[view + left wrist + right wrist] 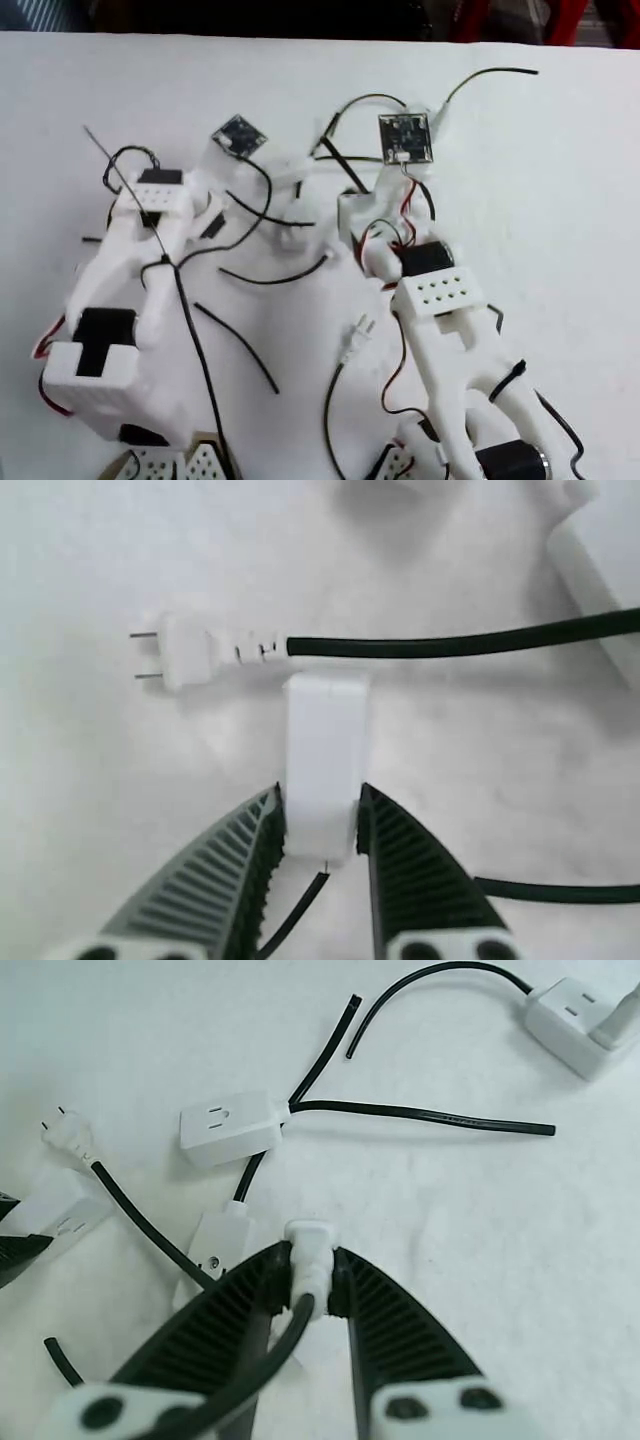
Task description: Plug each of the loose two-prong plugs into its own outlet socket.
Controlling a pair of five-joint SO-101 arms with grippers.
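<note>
My left gripper [320,798] is shut on a white outlet socket block [326,750]. Just beyond the block lies a white two-prong plug [185,652] on a black cord, its prongs free. My right gripper [310,1260] is shut on another white plug [308,1245] with a black cord, held just above a flat white socket [215,1245]. A second socket [230,1125] lies farther off with its slots showing. A third socket [565,1015] sits at the far corner, with something white against it. In the high view a loose plug [357,338] lies beside the right arm [445,300].
Black cords [240,345] loop and cross over the white table [560,200] between the arms. The left arm [130,270] takes up the table's left side. A short cut cord [430,1115] lies past the second socket. Open table lies to the far right.
</note>
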